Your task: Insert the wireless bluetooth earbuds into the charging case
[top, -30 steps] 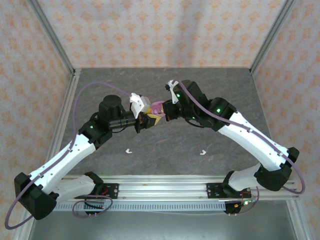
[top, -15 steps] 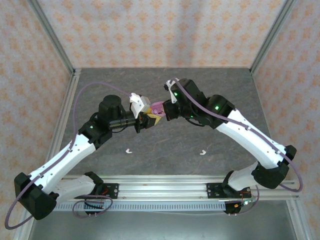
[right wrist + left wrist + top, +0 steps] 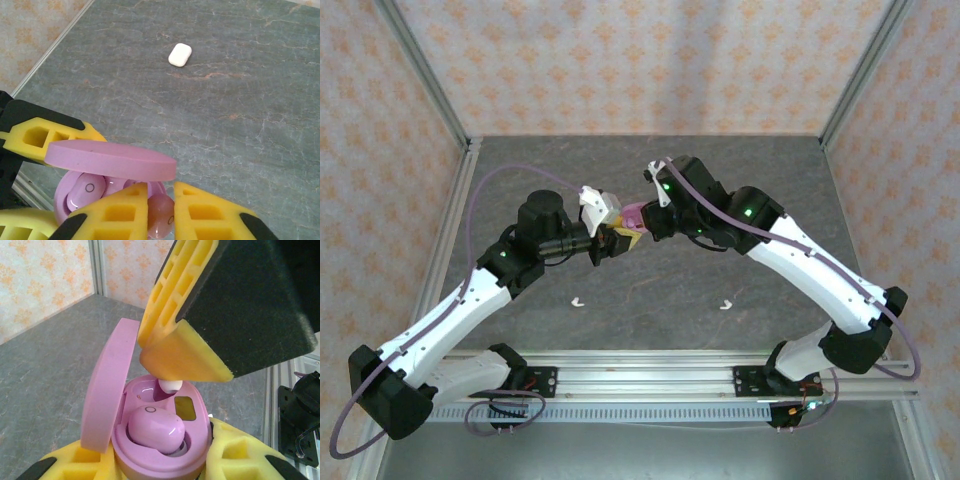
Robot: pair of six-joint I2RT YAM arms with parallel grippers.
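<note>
**Top external view.** Over the last second your right arm has swung slightly left. This brings the right tool closer against the pink charging case, which the left tool holds clenched above the tabletop. One white earbud and the other white earbud lie out on the tabletop, untouched.

**Left wrist view.** The lid stands open at left. The seated pink earbud fills the near socket. A pale tip enters the far socket under the right tool's finger.

**Right wrist view.** The right tool is letting go of the second pink earbud just under the lid. A white case lies far off. The insertion appears nearly complete, so you should draw back only once the earbud is seated.
</note>
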